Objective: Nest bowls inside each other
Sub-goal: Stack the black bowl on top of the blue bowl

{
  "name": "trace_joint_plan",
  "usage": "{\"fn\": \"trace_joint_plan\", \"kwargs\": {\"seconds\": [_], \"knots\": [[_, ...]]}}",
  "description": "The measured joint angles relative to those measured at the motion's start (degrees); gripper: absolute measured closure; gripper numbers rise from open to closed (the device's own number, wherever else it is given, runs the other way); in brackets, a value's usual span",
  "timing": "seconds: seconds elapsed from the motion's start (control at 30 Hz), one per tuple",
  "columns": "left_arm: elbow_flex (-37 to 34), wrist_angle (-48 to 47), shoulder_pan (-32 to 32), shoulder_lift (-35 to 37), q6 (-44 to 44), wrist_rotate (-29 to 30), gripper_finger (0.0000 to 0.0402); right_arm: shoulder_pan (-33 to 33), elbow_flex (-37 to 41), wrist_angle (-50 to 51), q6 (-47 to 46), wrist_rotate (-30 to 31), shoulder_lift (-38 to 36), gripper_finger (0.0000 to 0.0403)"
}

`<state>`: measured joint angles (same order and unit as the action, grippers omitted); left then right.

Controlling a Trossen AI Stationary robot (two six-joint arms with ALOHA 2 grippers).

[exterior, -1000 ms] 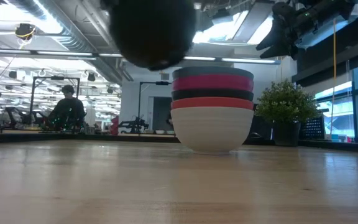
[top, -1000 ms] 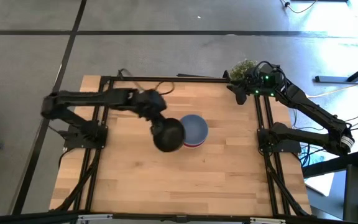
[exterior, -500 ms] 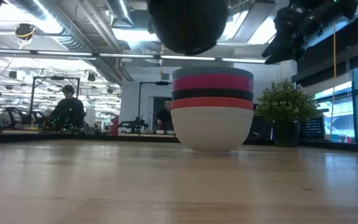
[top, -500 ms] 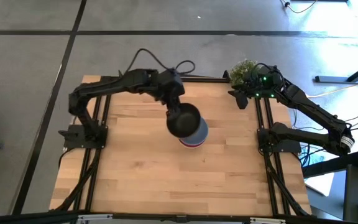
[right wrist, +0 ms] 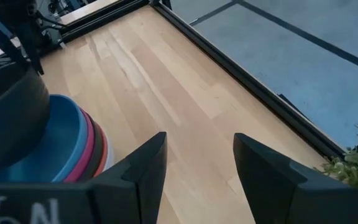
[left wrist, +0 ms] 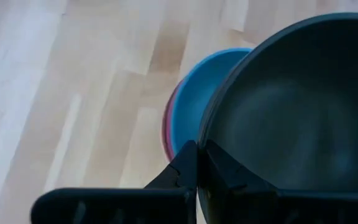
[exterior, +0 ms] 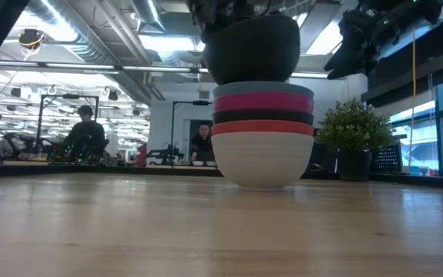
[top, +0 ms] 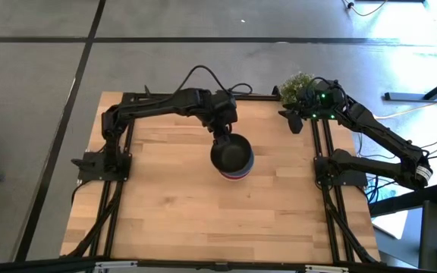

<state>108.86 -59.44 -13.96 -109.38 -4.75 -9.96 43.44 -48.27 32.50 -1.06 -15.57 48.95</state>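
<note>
Black bowl [exterior: 251, 48] gripped at rim by left gripper [left wrist: 197, 163], held just above blue bowl [left wrist: 194, 93] topping the stack, right gripper [right wrist: 194, 165] parked open near plant [top: 296, 82]

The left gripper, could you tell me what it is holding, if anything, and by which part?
The left gripper is pinching a black bowl by its rim, just above the blue bowl topping the stack. The right gripper holds nothing.
</note>
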Motion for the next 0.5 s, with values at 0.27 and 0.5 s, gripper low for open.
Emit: {"fn": "trace_joint_plan", "kwargs": {"seconds": [0.27,0.5], "knots": [[0.0,2.7,0.52,0.03,-0.96,1.08,0.04,0.02,0.0,-0.05,1.3,0.64,0.0,0.0217],[0.11,4.17,0.85,-0.94,-1.09,-0.05,0.04,0.02,0.0,-0.03,1.26,0.81,0.0,0.0217]]}}
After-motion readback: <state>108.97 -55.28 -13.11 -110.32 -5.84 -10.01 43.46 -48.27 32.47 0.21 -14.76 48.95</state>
